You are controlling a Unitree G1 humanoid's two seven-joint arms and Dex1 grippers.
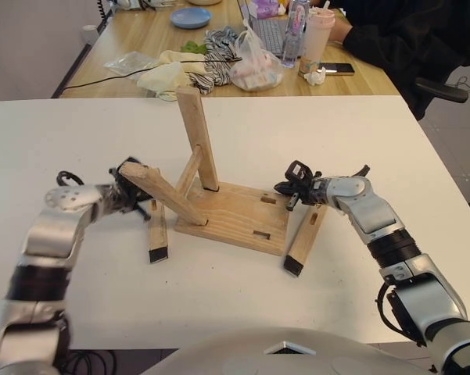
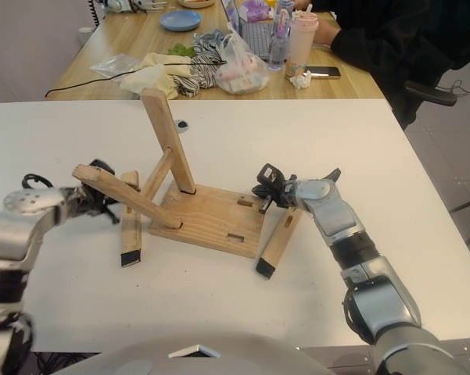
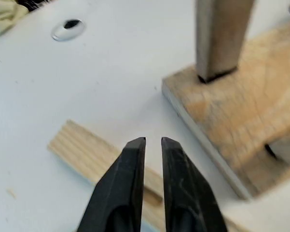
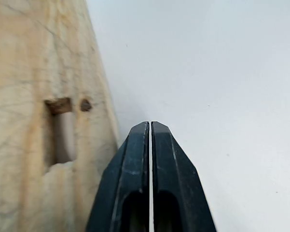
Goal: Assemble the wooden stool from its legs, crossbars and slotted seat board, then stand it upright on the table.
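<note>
1. Head views: bright, even, diffuse light from overhead; the white table (image 1: 360, 141) reads uniformly lit across mid-frame.
2. Shadows are faint and soft-edged, and they sit close under the seat board (image 1: 242, 219).
3. Wrist views: the table surface is near washed out; mild sheen on the left gripper (image 3: 153, 141).

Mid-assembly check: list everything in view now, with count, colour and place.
Seat board: 1, pale wood, flat mid white table.
Standing leg: 1, pale wood, slotted in board, near upright.
Leaning leg: 1, pale wood, slotted in board, tilting left.
Crossbar: 1, pale wood, between those legs.
Loose legs: 2, pale wood, dark ends, either side of board.
Plate: 1, blue, far wooden table.
Left gripper: 1, black, slightly open, by leaning leg's top.
Right gripper: 1, black, shut, at board's right edge.
</note>
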